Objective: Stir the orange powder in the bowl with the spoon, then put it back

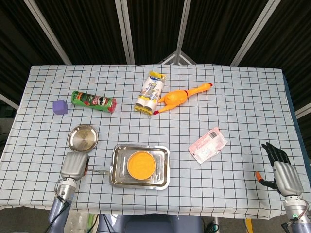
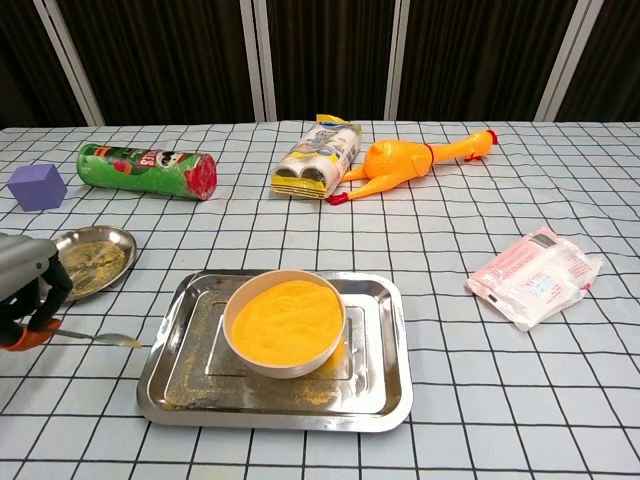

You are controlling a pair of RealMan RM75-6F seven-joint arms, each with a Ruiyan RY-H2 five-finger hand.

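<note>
Head view high, steeply down, whole table (image 1: 252, 97), chest view low, nearer, sharing tray (image 2: 392, 380)

A purple cube (image 1: 60, 107) sits at nine o'clock, a green chip can (image 1: 94, 101) lying just beside it toward the centre. At twelve o'clock a wrapped packet of rolls (image 1: 151, 92) touches a rubber chicken (image 1: 183, 95). A pink pouch (image 1: 208, 144) lies at four o'clock.

left hand (image 1: 74, 166): fingers curled, gripping | right hand (image 1: 282, 171): fingers spread, holding nothing
</note>
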